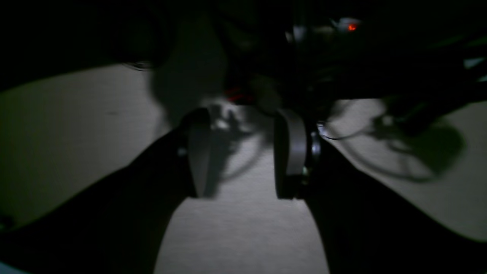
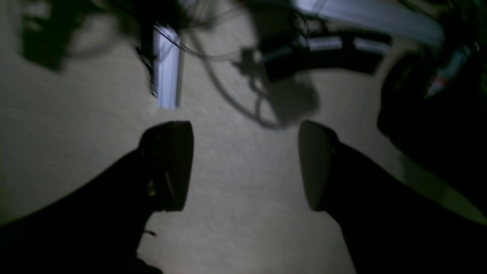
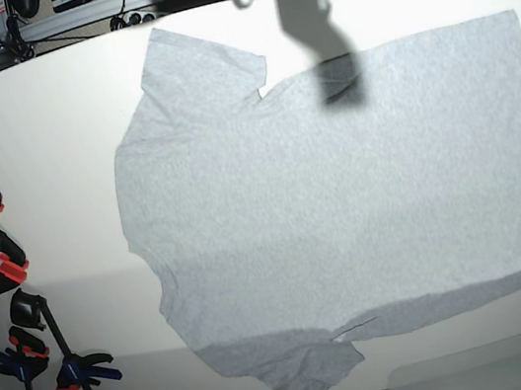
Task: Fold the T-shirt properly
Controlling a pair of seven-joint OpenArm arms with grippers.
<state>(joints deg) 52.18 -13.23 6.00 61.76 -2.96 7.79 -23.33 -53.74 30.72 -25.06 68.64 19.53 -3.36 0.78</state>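
T-shirt [image 3: 342, 201] spread flat mid-surface [image 3: 51, 140], plain side up, sleeves toward 9 o'clock (ready for first fold). My left jaws [image 1: 243, 152] apart, right jaws [image 2: 245, 165] apart, both empty.

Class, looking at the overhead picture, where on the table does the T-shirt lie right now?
In the base view the T-shirt lies spread flat across the white table, filling its middle and right; the clamps sit along the left edge.
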